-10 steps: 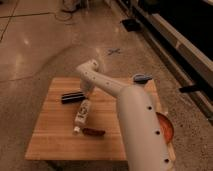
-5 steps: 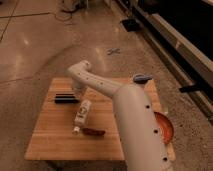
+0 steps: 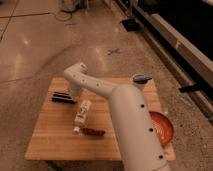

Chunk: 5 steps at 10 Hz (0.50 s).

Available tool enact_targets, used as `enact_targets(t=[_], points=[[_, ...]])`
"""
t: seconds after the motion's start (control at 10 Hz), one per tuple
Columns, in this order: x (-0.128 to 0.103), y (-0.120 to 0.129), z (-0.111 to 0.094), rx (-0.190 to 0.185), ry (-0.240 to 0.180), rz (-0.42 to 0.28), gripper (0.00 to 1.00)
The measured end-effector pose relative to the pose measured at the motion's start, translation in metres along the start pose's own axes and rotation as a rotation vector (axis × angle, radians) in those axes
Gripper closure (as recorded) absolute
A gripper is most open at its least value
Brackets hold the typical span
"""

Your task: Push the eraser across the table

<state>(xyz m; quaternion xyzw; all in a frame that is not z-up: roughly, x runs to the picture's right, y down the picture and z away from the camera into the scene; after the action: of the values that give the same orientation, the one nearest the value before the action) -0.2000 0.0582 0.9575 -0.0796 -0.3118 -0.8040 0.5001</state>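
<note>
The eraser point(image 3: 62, 97) lies near the counter's point(image 3: 55, 142) far left corner. The gripper point(image 3: 75, 93) hangs just beside its right end; whether it is spread or pressed together cannot be told. A tube point(image 3: 82, 113) and chili point(image 3: 93, 132) lie toward the front edge.

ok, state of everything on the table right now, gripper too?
eraser: lying flat on table, far-left area.
gripper: low, right beside eraser; contact unclear.
white tube: on its side, mid-table.
dark red chili-like thing: lying flat, near front edge.
orange bowl: upright, right edge.
</note>
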Motion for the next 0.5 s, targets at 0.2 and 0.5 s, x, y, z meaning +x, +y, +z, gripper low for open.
enact_targets(t=[0.2,0.5], points=[[0.007,0.002,0.005,-0.011,0.006,-0.008,1.0],[0.015,-0.012,0.009,0.007,0.007,-0.021,1.0]])
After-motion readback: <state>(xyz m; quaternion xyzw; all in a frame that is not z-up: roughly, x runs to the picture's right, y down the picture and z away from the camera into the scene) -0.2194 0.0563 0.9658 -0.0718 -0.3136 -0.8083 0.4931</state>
